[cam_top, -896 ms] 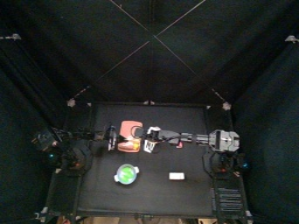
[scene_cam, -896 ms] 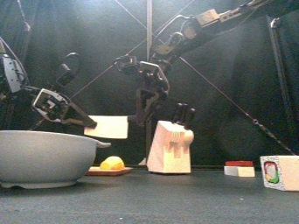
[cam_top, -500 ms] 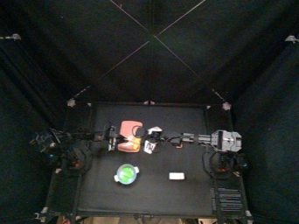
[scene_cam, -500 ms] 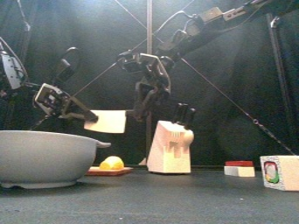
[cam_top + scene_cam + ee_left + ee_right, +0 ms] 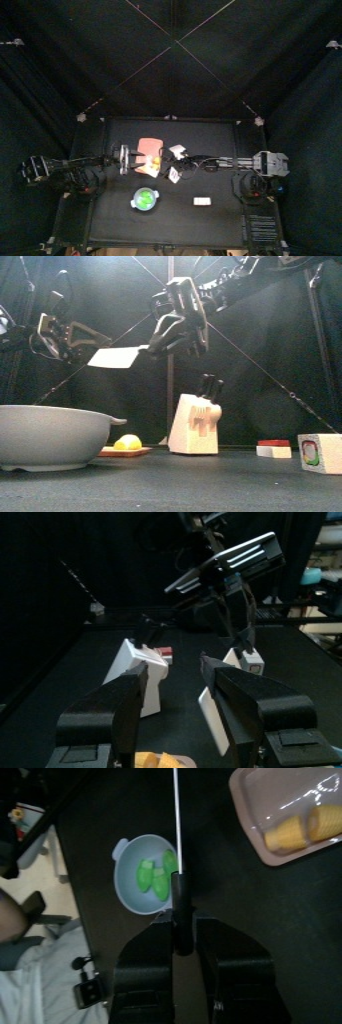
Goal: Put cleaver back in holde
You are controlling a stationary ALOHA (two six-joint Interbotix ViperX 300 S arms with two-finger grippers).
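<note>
Cleaver point(image 5: 119, 356) clamped by right pincer point(image 5: 170, 334); left pincer point(image 5: 179, 702) gapes empty.

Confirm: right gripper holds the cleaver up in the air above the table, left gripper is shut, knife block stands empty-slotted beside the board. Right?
Two errors: the left gripper is open, not shut, and the knife block holds knives, not just empty slots. The left wrist view shows its jaws spread wide with nothing between them. The rest stands: the right gripper holds the cleaver in the air, and the knife block stands beside the board.

cleaver point(image 5: 118, 356) lifted higher, left gripper point(image 5: 181, 702) withdrawn
</note>
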